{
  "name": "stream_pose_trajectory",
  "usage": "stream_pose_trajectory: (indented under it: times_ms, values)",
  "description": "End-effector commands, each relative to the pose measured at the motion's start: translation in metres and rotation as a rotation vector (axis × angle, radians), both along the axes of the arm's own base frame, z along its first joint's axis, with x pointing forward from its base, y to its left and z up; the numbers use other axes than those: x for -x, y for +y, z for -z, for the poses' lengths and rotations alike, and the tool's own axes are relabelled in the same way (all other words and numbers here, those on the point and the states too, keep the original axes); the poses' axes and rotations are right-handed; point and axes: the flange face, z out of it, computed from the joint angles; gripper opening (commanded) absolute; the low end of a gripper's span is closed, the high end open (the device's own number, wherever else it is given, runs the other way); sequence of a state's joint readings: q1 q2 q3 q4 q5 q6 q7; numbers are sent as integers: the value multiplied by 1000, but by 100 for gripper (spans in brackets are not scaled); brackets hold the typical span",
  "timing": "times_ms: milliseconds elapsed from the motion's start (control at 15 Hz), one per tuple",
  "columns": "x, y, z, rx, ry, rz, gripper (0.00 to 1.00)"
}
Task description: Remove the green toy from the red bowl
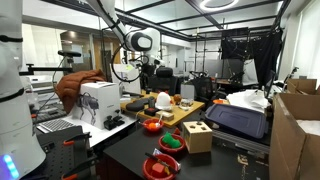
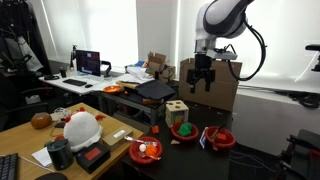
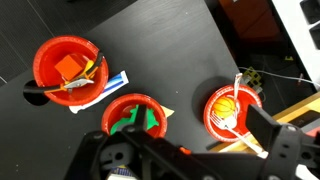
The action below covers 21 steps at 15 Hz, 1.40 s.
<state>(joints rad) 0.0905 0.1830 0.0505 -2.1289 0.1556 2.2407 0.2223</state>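
The green toy (image 3: 141, 121) lies inside the red bowl (image 3: 113, 107), on the black table top below the wrist camera. In both exterior views the bowl (image 1: 172, 144) (image 2: 184, 131) stands next to the light wooden cube box (image 1: 197, 136) (image 2: 177, 112), with the toy (image 1: 172, 140) (image 2: 185, 128) in it. My gripper (image 2: 203, 80) (image 1: 150, 70) hangs high above the table, open and empty, well clear of the bowl. In the wrist view its dark fingers (image 3: 197, 135) frame the bottom edge.
A red dish (image 3: 225, 88) with an orange ball and a white fork sits to one side of the bowl. Another red dish (image 3: 45, 58) with an orange block and utensils sits on the other side. A white helmet-like object (image 2: 82, 128) and a computer monitor (image 2: 88, 63) are further off.
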Motion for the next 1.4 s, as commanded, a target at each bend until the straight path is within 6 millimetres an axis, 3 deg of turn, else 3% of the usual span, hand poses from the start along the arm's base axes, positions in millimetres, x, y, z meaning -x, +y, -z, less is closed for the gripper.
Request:
stream_pose_trajectory:
  times_ms: [0, 333, 600, 933, 1333]
  values:
    - [-8, -6, 24, 42, 18, 89, 100]
    - [-18, -27, 65, 99, 26, 195, 100]
    - [-32, -61, 107, 132, 52, 242, 100]
    - [-63, -105, 148, 148, 62, 301, 100]
    - [-97, -124, 182, 142, 58, 337, 100]
